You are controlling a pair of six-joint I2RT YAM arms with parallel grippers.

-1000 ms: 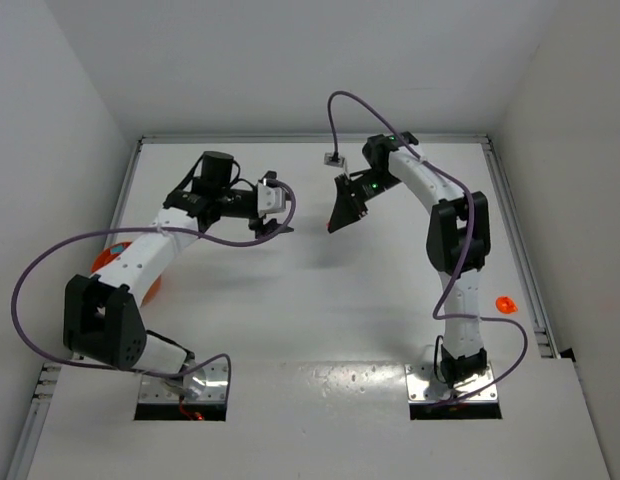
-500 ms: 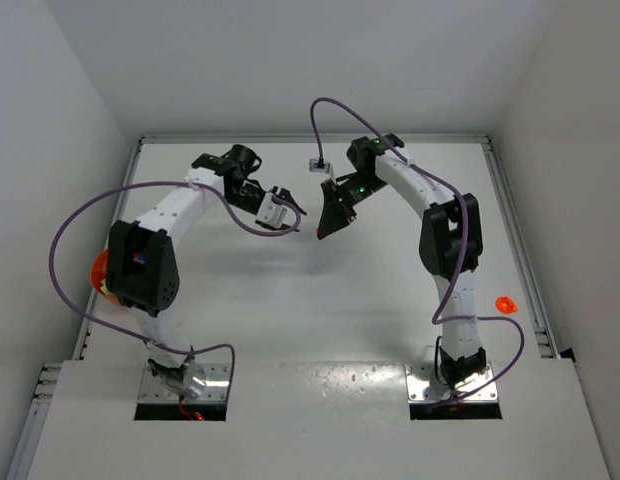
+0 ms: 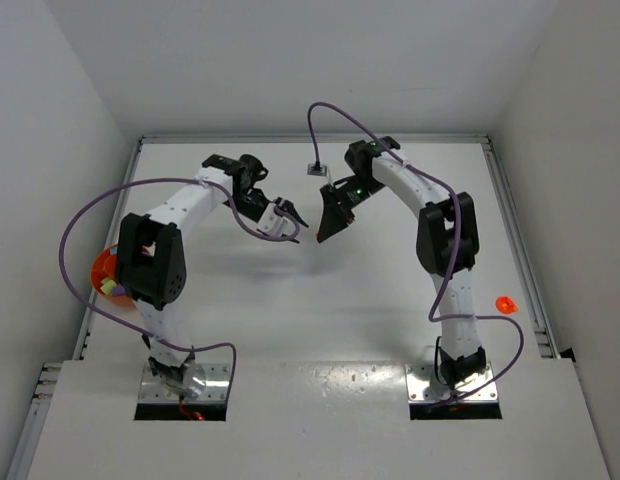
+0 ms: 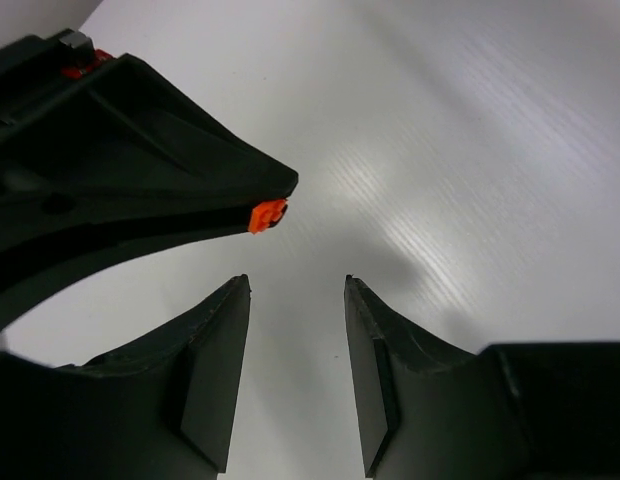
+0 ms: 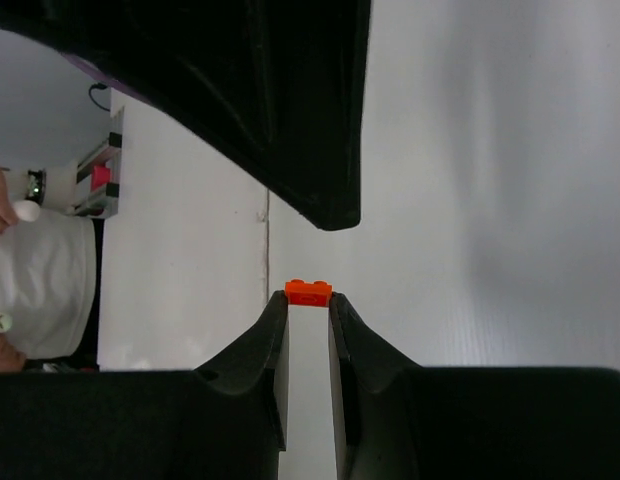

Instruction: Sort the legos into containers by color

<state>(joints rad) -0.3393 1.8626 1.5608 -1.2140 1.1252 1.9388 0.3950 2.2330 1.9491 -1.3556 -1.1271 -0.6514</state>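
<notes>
Seen from above, my two arms reach toward each other over the far middle of the white tabletop [image 3: 320, 310], their jaws nearly tip to tip.

My right jaws are clenched on a tiny orange lego [image 5: 308, 292], pinching it at their very tips so that it sticks out just past them. In the right wrist view, the dark tip of my left jaws hangs just beyond the brick without touching it.

My left jaws are spread apart and hold nothing. In the left wrist view, the orange lego [image 4: 267, 215] sits just ahead of their gap and a little to its left, clear of both sides.

Well away at the left edge of the tabletop, the round orange bowl [image 3: 98, 268] sits partly hidden behind my left arm. Lime green and purple legos [image 3: 111, 289] show inside it.
</notes>
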